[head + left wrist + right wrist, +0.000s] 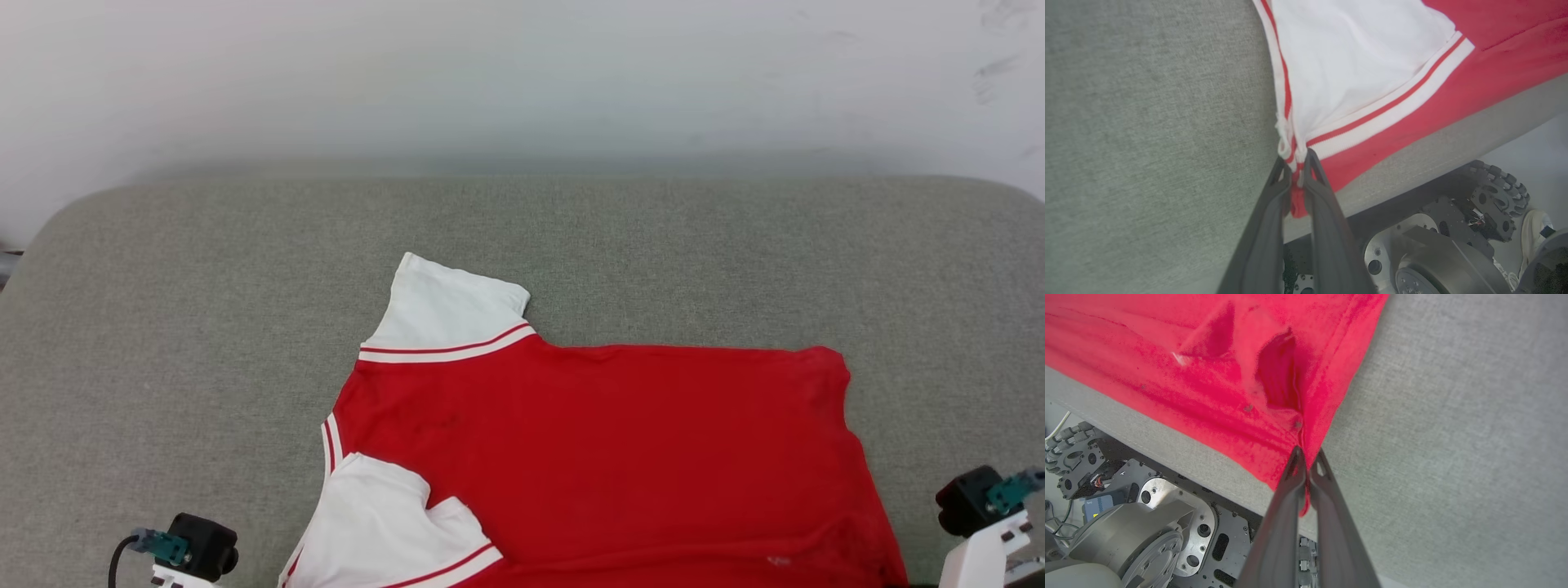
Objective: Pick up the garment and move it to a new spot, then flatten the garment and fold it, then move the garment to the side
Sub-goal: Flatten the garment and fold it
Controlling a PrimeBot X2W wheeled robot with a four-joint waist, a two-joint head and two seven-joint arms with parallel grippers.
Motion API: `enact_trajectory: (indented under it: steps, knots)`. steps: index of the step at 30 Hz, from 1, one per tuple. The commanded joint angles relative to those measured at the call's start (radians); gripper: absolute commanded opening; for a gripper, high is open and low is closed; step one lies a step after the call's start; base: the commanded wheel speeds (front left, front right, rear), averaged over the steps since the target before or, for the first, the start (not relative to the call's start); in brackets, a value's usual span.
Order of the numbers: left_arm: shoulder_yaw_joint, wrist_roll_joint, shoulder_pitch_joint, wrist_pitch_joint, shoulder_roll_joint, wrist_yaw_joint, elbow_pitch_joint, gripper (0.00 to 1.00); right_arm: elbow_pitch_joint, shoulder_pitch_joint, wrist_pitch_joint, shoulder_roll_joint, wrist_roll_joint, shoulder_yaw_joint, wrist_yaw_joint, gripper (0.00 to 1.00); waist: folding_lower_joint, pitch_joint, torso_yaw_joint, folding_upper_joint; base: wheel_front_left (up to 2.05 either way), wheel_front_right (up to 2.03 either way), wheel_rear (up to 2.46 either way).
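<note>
The garment (604, 457) lies spread on the grey padded surface (204, 327) with its plain red side up. One white sleeve (445, 310) points to the far side and another (384, 523) is folded near the front left. In the left wrist view my left gripper (1295, 161) is shut on the bunched striped trim of the garment (1363, 69) at the surface's near edge. In the right wrist view my right gripper (1306, 455) is shut on the red corner of the garment (1208, 375), which stops a little short of that edge.
The grey surface reaches far to the left, right and back of the shirt, up to a pale wall (522, 82). My wheeled base (1433, 253) sits below the near edge. The arms' wrists show at the lower left (192, 551) and lower right (980, 506).
</note>
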Motion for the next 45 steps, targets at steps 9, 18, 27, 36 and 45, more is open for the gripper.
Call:
enact_trajectory:
  steps: [9, 18, 27, 36, 45]
  knots:
    - [-0.025, 0.004, -0.005, -0.008, -0.058, -0.031, 0.158, 0.0, 0.11, 0.036, 0.004, 0.087, -0.049, 0.003, -0.002, 0.0, 0.0, 0.027, 0.004, 0.0, 0.0, 0.0, 0.0]
    - [-0.008, 0.038, -0.006, -0.082, -0.061, -0.017, 0.194, 1.0, 0.129, 0.02, -0.165, 0.142, -0.085, -0.061, -0.002, 1.0, 0.0, -0.009, 0.012, 0.0, 0.0, 0.0, 0.0]
    - [0.069, 0.142, -0.068, -0.226, 0.002, 0.088, 0.087, 1.0, 0.021, -0.001, -0.416, 0.258, -0.247, -0.242, -0.001, 1.0, 0.0, -0.014, 0.004, 0.0, 0.0, 0.0, 0.0]
    - [0.139, 0.254, -0.264, -0.313, -0.015, 0.138, 0.078, 1.0, -0.112, -0.025, -0.567, 0.437, -0.445, -0.352, -0.001, 1.0, 0.0, 0.025, -0.044, 0.0, 0.0, 0.0, 0.0]
    - [0.13, 0.269, -0.571, -0.135, -0.051, 0.003, 0.169, 1.0, -0.203, -0.085, -0.617, 0.492, -0.518, -0.315, -0.001, 1.0, 0.0, 0.155, -0.139, 0.0, 0.0, 0.0, 0.0]
